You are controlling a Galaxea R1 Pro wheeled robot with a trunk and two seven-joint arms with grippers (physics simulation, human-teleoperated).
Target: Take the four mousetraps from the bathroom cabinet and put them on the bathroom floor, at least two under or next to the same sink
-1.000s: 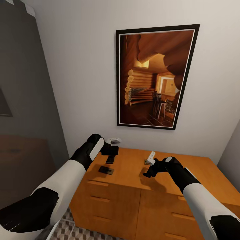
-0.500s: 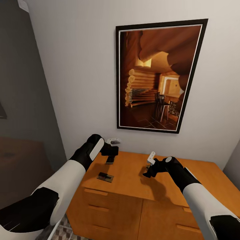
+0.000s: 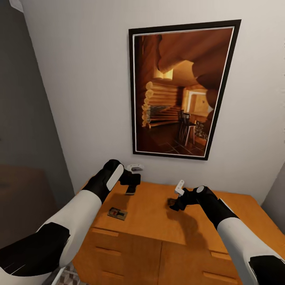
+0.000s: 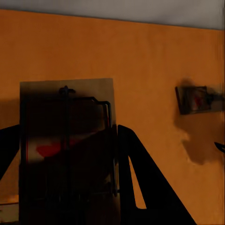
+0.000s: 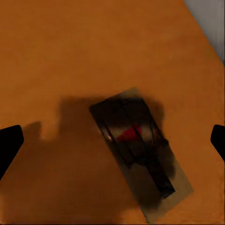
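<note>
The orange-brown cabinet stands against the wall, with my two arms over its top. My left gripper is shut on a mousetrap, held a little above the top near the back left. A second mousetrap lies flat near the front left edge. My right gripper hangs open over a third mousetrap, which lies flat between the wide-spread fingers; that one also shows in the left wrist view as a mousetrap. A sliver of bathroom floor shows by the cabinet. The bathroom sink is out of view.
A large framed picture hangs on the white wall behind the cabinet. A grey wall closes off the left side. A small white part of my left gripper shows just above the cabinet top. Drawer fronts face me.
The whole picture has shifted, so the camera moved. The cabinet top now sits lower under the arms, and the right gripper stands over its mousetrap. The left gripper still holds its mousetrap.
</note>
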